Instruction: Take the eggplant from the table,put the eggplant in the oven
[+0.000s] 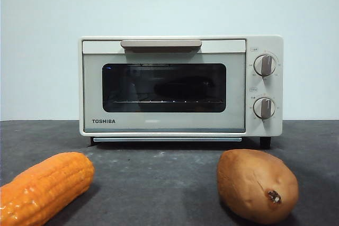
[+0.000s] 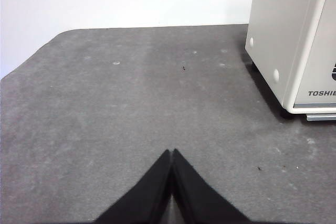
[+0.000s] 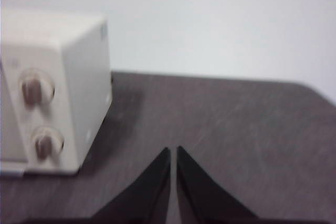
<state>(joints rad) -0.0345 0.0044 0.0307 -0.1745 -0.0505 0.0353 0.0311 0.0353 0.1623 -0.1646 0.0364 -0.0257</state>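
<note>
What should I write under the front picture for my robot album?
Closed Toshiba toaster oven on the grey table, a dark eggplant-like shape behind its glass, with a corn cob and sweet potato in front.

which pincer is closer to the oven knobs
Right, as far as these views show. The right pincer, shut, sits off the oven on the side with the knobs. The left pincer, shut, sits off the opposite, knobless side.
</note>
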